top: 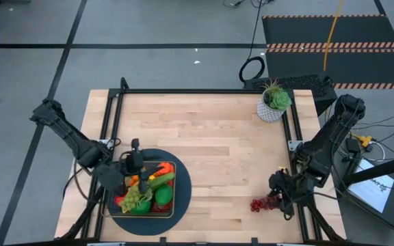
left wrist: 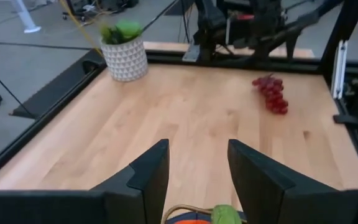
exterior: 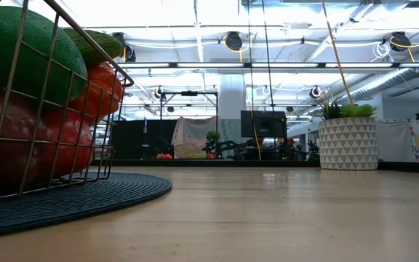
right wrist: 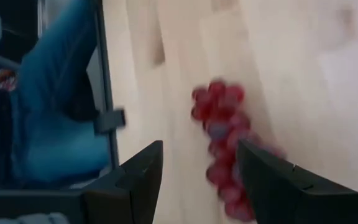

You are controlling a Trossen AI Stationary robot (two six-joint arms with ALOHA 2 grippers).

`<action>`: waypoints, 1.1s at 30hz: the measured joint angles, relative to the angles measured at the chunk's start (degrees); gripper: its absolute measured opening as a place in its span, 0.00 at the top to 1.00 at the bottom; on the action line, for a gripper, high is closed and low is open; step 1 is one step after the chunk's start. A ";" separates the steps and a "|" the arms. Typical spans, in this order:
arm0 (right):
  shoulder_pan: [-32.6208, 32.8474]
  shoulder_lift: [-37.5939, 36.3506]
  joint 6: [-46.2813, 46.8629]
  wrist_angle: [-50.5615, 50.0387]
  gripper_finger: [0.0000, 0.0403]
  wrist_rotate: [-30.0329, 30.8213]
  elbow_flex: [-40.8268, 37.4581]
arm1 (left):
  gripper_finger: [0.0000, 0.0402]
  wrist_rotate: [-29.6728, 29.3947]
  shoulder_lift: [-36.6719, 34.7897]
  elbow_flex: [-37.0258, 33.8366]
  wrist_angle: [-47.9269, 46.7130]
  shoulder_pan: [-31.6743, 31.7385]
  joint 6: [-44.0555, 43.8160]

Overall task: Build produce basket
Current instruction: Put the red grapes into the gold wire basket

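Nearest the front edge of the table, the basket (top: 119,205) sits on a round dark mat (top: 182,179) at the left, and you will find it already heaped with produce (top: 146,191): greens, a red piece and an orange piece show above the wire. Your left gripper (top: 136,158) hangs just over the basket's far side; its fingers (left wrist: 149,176) stand moderately parted with bare table between them and nothing held, a green and orange piece showing just below. At the front right, close to the table frame, the red grape bunch (top: 260,203) lies on the bare wood, well apart from the basket. Your right gripper (top: 281,194) is just beside it, fingers (right wrist: 270,180) parted about halfway, with the bunch lying partly between them below; no grip on it is visible. Judged as a plastic cluster, it should be light but lumpy, and liable to roll or hinge at the stem, so take it across the thick middle of the cluster, not at the tapering tip, and close gently. It remains the only piece seen outside the basket. Farther back, a potted plant (top: 274,102) stands at the far right corner, clear of the work.
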 joint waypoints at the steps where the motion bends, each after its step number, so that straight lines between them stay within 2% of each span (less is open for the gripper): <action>1: 0.48 -0.05 0.89 -0.29 0.51 -1.09 0.00 | 0.59 0.34 0.77 0.00 0.24 0.37 -0.02; 8: 4.55 0.02 11.76 -7.17 0.51 -10.22 0.04 | 0.59 4.04 3.10 -0.02 3.11 2.36 1.75; 12: 6.79 1.20 16.50 -11.21 0.51 -13.48 0.04 | 0.59 4.93 3.08 -0.02 3.11 2.80 1.31; 28: 7.50 9.97 15.19 -9.57 0.51 -14.55 0.04 | 0.59 5.96 3.06 -0.02 3.77 4.42 2.60; 33: 6.84 11.14 15.12 -9.21 0.51 -11.73 0.04 | 0.59 6.01 3.06 -0.02 4.18 4.69 2.59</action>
